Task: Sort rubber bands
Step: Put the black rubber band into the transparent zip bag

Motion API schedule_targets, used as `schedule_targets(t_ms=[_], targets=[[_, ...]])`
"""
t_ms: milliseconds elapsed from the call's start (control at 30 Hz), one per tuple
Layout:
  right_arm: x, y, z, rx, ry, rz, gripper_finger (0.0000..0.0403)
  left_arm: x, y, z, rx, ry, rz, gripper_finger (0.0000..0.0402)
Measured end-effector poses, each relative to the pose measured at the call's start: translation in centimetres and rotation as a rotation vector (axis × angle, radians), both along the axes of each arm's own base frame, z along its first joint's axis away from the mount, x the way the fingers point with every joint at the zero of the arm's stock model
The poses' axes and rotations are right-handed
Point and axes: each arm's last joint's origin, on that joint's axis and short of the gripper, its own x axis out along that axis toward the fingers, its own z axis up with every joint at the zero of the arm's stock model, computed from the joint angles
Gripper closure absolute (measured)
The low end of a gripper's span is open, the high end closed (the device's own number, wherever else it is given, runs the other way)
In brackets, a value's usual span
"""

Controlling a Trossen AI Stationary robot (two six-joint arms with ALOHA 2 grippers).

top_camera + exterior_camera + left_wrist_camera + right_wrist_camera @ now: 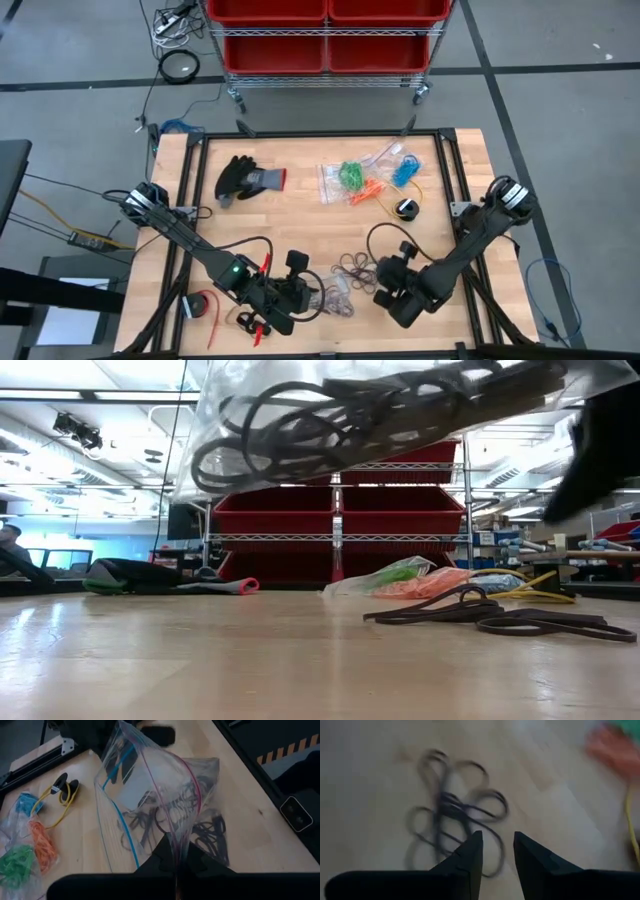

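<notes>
Between the right gripper's [495, 852] dark fingers there is a narrow empty gap, nothing held; just ahead of the tips a loose tangle of black rubber bands [455, 832] lies flat on the wooden table [300, 225], not yet picked. Off to that claw's side, near it, the left gripper [176, 865] is pinched tight on the edge of a clear zip bag [150, 805], holding it up off the table with the mouth hanging open; a good clump of black bands [165, 815] is already inside. Further out, past both claws toward the table's far edge, sit more clear bags: green bands [351, 175], orange bands [368, 189], blue bands [405, 172], each colour bagged apart as far as I can see. So judging from this, three colours look done, black is partway: some bagged, a pile left loose. Bands are thin dark loops, overlapping, floppy, lying flat; likely fiddly to pinch singly. Elsewhere beyond: yellow cable [415, 195] by the blue bag, black glove [245, 178] well apart on the left arm's side.
</notes>
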Motion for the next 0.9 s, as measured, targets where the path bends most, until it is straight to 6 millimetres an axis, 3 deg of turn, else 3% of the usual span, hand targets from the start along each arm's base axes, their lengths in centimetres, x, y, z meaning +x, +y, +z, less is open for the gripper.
schedule_targets(t_ms=[267, 500, 767, 900], targets=[[-2.4, -1.6, -4.1, 0.038, -0.027, -0.175, 0.0318, -0.1, 0.0, -0.1, 0.013, 0.011, -0.005, 0.0399], [-2.9, -2.2, -7.0, 0.134, -0.105, -0.125, 0.0318, -0.3, 0.2, -0.3, 0.029, 0.039, -0.001, 0.0399], [-3.0, -3.1, -8.1, 0.118, -0.131, -0.088, 0.0328, -0.3, 0.2, -0.3, 0.023, 0.04, 0.005, 0.0399], [-2.8, -3.4, -8.2, 0.108, -0.098, -0.066, 0.0354, -0.3, 0.2, -0.3, 0.022, 0.04, 0.005, 0.0399]])
